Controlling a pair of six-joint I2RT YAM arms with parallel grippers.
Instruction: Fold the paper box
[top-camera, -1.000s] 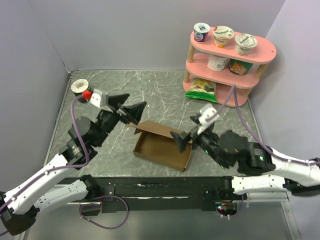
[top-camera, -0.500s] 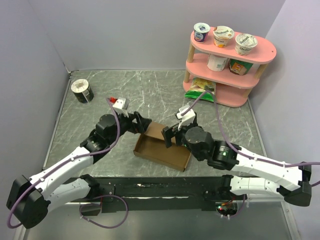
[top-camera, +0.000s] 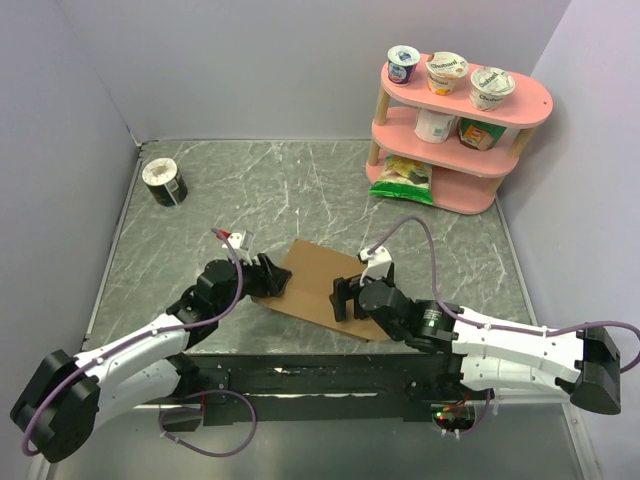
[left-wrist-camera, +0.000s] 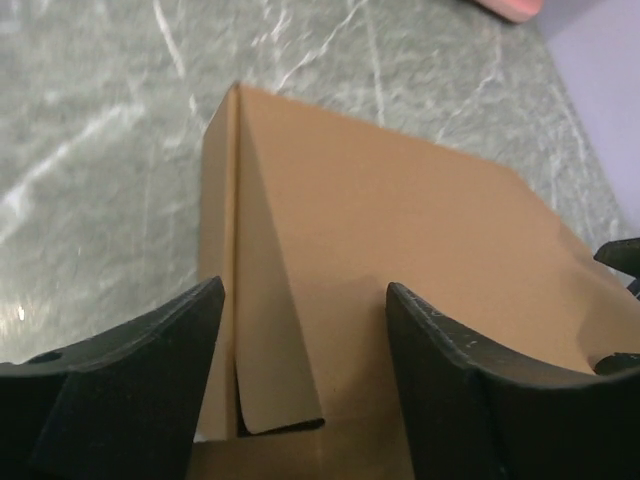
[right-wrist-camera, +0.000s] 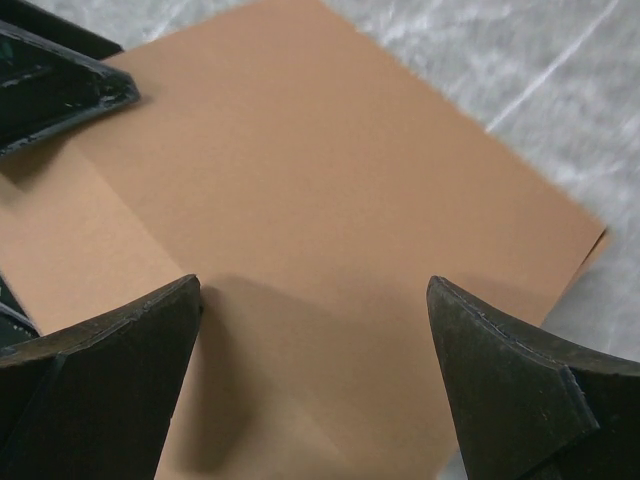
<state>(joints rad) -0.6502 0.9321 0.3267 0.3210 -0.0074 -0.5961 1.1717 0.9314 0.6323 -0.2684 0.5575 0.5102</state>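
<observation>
A flattened-looking paper box (top-camera: 315, 270) is shown on the worktop (top-camera: 300, 190), well apart from the pink shelf (top-camera: 455, 135), with the left gripper (top-camera: 272, 281) and right gripper (top-camera: 343, 298) both spread apart over its ends farther from and nearer that shelf; if pressed unevenly, its loose side flap could probably be sprung open.

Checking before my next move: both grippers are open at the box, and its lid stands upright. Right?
No. The left gripper and right gripper are both open at the box, but its lid lies flat on top, not upright. The top external view shows this; both wrist views show flat cardboard too.
</observation>
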